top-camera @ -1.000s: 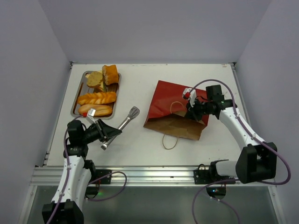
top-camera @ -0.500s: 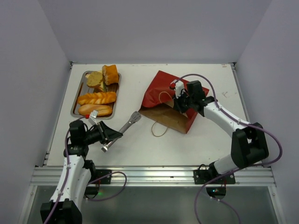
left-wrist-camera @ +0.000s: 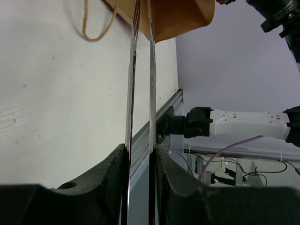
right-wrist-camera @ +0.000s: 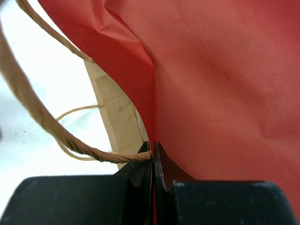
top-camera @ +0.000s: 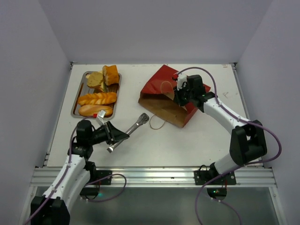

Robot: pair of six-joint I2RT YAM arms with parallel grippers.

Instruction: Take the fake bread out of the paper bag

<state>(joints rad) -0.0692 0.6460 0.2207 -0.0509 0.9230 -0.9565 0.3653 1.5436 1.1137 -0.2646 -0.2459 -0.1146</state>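
Four fake breads (top-camera: pixel 97 98) on the steel tray (top-camera: pixel 75 106), right gripper (right-wrist-camera: pixel 153 149) pinching the red paper bag (top-camera: pixel 157 89), left gripper (top-camera: pixel 112 136) clamping metal tongs (top-camera: pixel 136 125), inside unseen.

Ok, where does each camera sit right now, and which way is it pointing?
Top external: fixed above and behind the bases, looking down on the table; both arms show, left gripper holding tongs, right gripper on the paper bag.
Left wrist: looks along its own fingers and the tongs toward the bag's open mouth; part of the right arm shows beyond.
Right wrist: close against the bag's red wall, its gripper pinching the edge by a string handle.
Shared: the bag shows in all three views.
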